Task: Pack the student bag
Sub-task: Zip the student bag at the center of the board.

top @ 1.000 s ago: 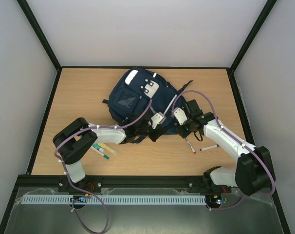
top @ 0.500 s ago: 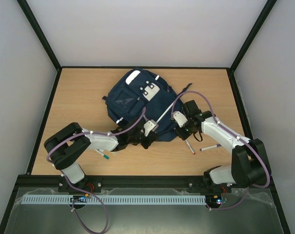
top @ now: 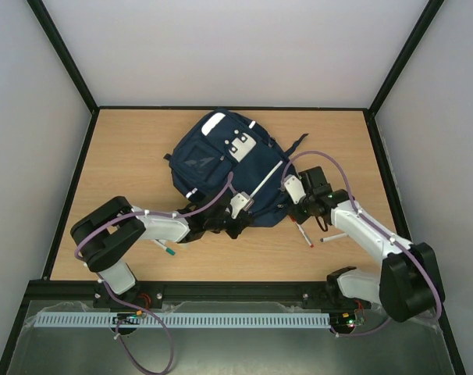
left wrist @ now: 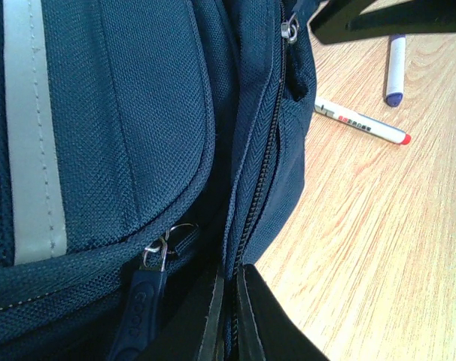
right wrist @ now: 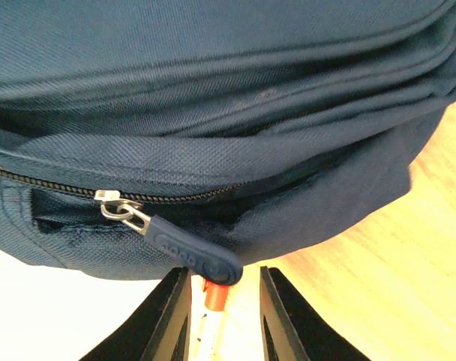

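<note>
The student bag [top: 219, 160], navy with white stripes, lies in the middle of the table. My left gripper [top: 231, 219] is at its near edge. In the left wrist view the gripper [left wrist: 231, 272] is shut on the bag's zipper seam [left wrist: 267, 150], with a zipper pull [left wrist: 141, 301] just left of it. My right gripper [top: 299, 215] is at the bag's near right corner. In the right wrist view the gripper [right wrist: 224, 284] is open, with a navy zipper pull tab [right wrist: 190, 258] hanging just above the gap. A red-capped pen [right wrist: 213, 301] lies on the table between the fingers.
A red-tipped white pen [top: 305, 233] and a second pen [top: 335, 236] lie on the wood right of the bag; both show in the left wrist view [left wrist: 361, 122], [left wrist: 394, 69]. A green-capped pen [top: 165, 249] lies by the left arm.
The left arm drew back toward the left and nearer, and the bag shifted and flattened with it. The right gripper moved slightly nearer and right along the bag's corner.
</note>
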Robot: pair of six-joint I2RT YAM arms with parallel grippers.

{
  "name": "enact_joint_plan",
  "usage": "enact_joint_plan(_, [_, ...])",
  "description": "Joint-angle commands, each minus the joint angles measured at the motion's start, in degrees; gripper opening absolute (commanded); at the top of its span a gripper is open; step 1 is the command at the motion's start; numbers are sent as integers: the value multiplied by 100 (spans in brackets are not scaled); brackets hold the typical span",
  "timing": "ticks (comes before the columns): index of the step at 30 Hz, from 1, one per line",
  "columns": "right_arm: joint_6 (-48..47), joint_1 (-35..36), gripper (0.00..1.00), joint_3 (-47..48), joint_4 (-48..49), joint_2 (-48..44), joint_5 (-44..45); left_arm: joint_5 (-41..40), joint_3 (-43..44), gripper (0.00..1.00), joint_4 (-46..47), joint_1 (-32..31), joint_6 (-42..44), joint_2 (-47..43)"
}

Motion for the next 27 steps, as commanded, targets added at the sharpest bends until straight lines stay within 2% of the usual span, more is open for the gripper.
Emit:
enact_joint_plan(1, [-289, -16, 27, -199, 97, -376, -67, 21, 12, 6, 87, -11, -42, -109])
enact_joint_plan(6, [-737, 36, 31, -371, -69, -662, -532, 37, 47, 6, 84, -6, -53, -109])
enact_joint_plan(10, [-807, 72, 34, -416, 5, -712, -509, 47, 61, 6, 62, -9, -63, -109])
enact_joint_plan(17, [-685, 72, 39, -53, -50, -121, -403, 105, 68, 6, 41, -6, -85, -133])
enact_joint_plan(27, [-498, -10, 44, 600, -569, 564, -752, 153, 100, 6, 26, -4, -73, -116])
